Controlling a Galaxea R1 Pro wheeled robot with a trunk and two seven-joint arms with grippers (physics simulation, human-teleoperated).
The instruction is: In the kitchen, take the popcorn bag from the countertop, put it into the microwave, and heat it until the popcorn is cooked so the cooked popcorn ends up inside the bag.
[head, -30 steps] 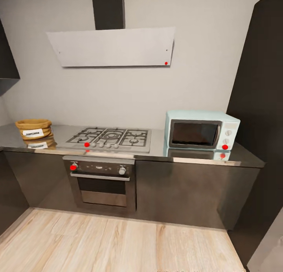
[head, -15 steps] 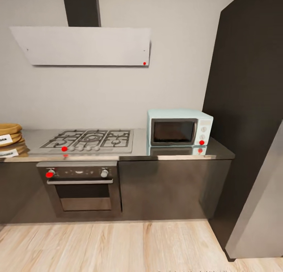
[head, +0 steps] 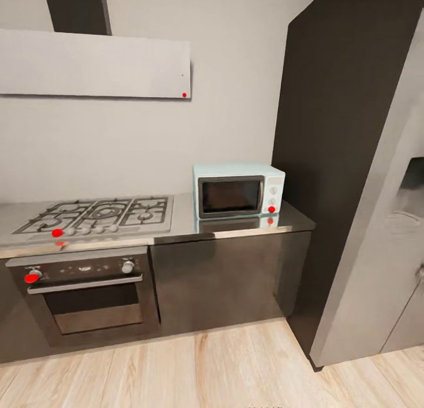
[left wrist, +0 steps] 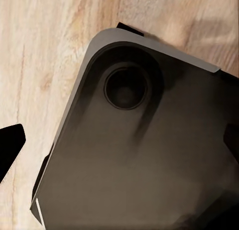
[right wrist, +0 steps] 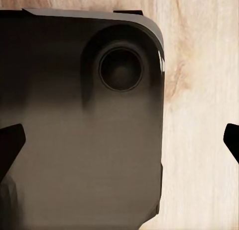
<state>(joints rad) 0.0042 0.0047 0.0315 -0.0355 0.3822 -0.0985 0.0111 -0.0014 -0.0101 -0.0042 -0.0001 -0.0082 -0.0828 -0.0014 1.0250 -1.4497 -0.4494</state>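
Nothing is being carried yet.
The small mint-blue microwave (head: 238, 190) is being seen shut on the shiny grey countertop (head: 235, 231); both jaws are spread.

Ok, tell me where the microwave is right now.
In the head view the microwave stands at the right end of the countertop, door shut, to the right of the gas hob and just left of the tall dark cabinet.
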